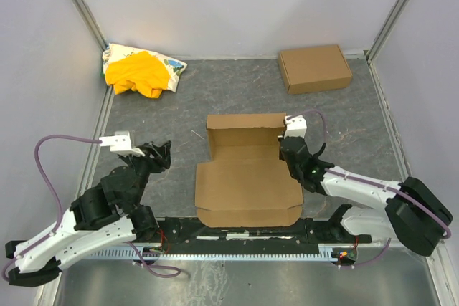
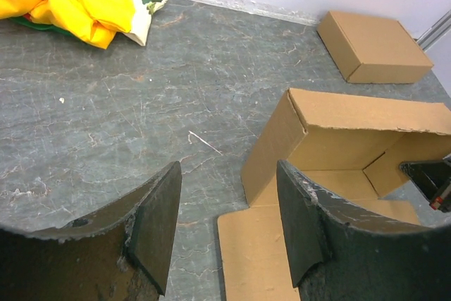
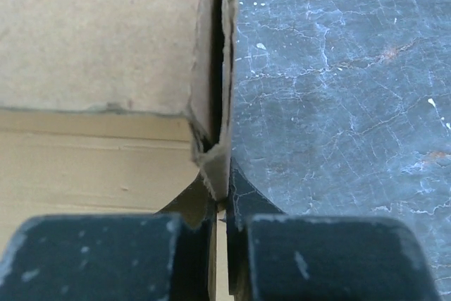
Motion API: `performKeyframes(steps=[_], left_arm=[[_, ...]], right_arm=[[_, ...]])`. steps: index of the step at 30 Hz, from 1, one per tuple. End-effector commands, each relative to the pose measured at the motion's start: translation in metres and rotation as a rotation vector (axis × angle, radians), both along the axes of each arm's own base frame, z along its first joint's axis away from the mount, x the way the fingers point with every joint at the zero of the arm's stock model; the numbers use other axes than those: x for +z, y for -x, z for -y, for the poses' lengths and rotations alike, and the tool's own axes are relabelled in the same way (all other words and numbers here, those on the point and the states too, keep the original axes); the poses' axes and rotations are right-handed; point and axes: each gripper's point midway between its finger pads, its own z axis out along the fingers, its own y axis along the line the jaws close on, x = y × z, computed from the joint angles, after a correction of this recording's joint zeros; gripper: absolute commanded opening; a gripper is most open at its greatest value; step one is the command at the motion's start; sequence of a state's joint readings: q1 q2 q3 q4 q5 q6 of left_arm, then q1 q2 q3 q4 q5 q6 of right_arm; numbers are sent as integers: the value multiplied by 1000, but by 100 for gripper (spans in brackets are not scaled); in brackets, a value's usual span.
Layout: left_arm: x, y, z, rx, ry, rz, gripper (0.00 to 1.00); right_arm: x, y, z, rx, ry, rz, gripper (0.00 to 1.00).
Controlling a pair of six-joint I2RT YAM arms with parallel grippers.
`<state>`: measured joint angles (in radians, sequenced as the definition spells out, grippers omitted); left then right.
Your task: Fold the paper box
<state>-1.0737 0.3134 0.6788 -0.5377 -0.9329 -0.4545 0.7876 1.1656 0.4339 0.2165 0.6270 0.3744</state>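
The right gripper (image 3: 225,206) has its jaws clenched on the paper box (image 1: 247,177), pinching its raised side flap. The left gripper (image 2: 227,209) gapes empty. Next, I reckon, it tucks that flap inward.

The paper box (image 1: 247,184) lies mid-table (image 1: 215,98), towards the near edge, its back and side walls standing at the far end and the rest lying flat in front of them. Behind it and well apart, the cloth heap (image 1: 140,71) sits in the far left corner and a second box (image 1: 315,68) in the far right corner. The left gripper (image 1: 163,154) hangs to the left of the paper box, apart from it, while the right gripper (image 1: 288,150) is at its right side, pinching the standing right wall.
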Motion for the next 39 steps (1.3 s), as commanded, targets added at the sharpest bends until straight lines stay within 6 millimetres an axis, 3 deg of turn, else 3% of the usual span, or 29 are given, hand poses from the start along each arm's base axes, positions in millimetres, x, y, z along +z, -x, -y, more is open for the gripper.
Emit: performKeyframes(steps=[1, 8, 11, 12, 15, 16, 24, 27, 29, 31, 36, 39], left_arm=[[6, 1, 1, 1, 62, 12, 63], [8, 3, -4, 5, 86, 23, 62], [10, 4, -6, 7, 95, 28, 62], [10, 4, -6, 8, 100, 30, 62], [11, 5, -8, 8, 109, 34, 62], [11, 5, -8, 9, 112, 35, 62], [12, 6, -9, 7, 126, 39, 62], [13, 6, -10, 7, 127, 40, 62], [12, 6, -10, 6, 126, 38, 62], [11, 6, -9, 4, 128, 37, 62], [6, 5, -7, 1, 92, 30, 55], [-18, -4, 9, -15, -27, 0, 56]], right_arm=[[27, -23, 4, -127, -10, 77, 2], [18, -23, 28, -281, 84, 60, 2], [13, -23, 25, -267, 79, 52, 2], [10, -23, 19, -236, 57, 49, 5], [5, -21, 14, -210, 32, 38, 33], [2, -20, 15, -213, 27, 33, 38], [-9, -20, 12, -212, 15, 21, 44], [-10, -23, 11, -218, 22, 18, 36], [-11, -24, 10, -229, 32, 6, 14], [-11, -25, 9, -233, 28, 2, 2], [-8, -25, 10, -246, 16, 3, 1], [-5, -23, 8, -236, -1, 0, 1]])
